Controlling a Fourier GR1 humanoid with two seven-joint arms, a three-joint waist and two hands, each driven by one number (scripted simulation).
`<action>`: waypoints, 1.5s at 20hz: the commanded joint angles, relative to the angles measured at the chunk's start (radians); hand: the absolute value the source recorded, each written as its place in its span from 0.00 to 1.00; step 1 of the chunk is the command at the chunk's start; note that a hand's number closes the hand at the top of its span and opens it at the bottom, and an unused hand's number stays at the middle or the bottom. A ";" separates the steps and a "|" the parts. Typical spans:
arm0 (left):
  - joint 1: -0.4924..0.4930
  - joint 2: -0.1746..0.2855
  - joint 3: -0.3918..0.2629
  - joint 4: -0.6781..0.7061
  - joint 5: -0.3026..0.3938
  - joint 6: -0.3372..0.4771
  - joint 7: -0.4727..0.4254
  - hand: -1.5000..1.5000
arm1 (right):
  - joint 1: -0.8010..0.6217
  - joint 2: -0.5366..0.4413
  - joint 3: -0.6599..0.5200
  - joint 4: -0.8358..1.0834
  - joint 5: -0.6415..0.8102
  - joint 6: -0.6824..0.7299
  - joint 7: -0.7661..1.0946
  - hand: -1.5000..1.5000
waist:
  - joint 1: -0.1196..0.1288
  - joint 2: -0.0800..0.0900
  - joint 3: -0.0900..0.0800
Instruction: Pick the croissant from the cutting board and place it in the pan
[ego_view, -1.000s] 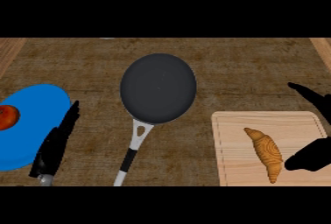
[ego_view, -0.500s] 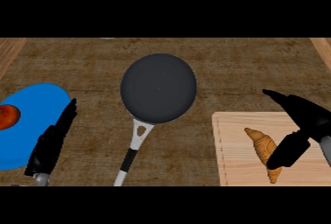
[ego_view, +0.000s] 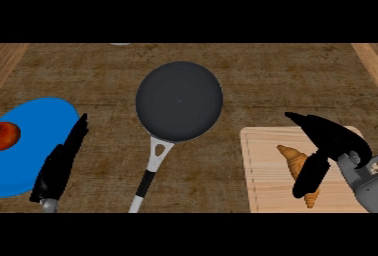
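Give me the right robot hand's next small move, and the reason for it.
Probably lower slightly and curl the fingers round the croissant. The right robot hand hangs over the croissant on the cutting board, its fingers partly bent and partly covering it, not yet gripping. The pan to the left holds nothing, so grasping comes before any carry.

My left hand and right hand are plain black, slim-fingered, each mounted on a grey forearm.

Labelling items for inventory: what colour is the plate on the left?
The plate is blue; head view.
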 joint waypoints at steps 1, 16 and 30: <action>0.025 0.017 0.039 0.022 0.012 -0.026 -0.045 0.50 | -0.006 0.014 0.041 0.034 0.025 0.061 0.150 0.00 | -0.002 -0.001 0.000; 0.046 -0.019 0.032 -0.062 -0.013 -0.038 0.037 0.50 | 0.037 0.042 0.101 0.115 0.080 0.052 0.153 0.00 | -0.010 -0.004 0.001; 0.024 -0.049 0.085 -0.030 -0.050 -0.075 0.027 0.50 | 0.100 0.138 0.080 0.180 0.214 0.054 0.106 0.00 | -0.011 -0.002 0.001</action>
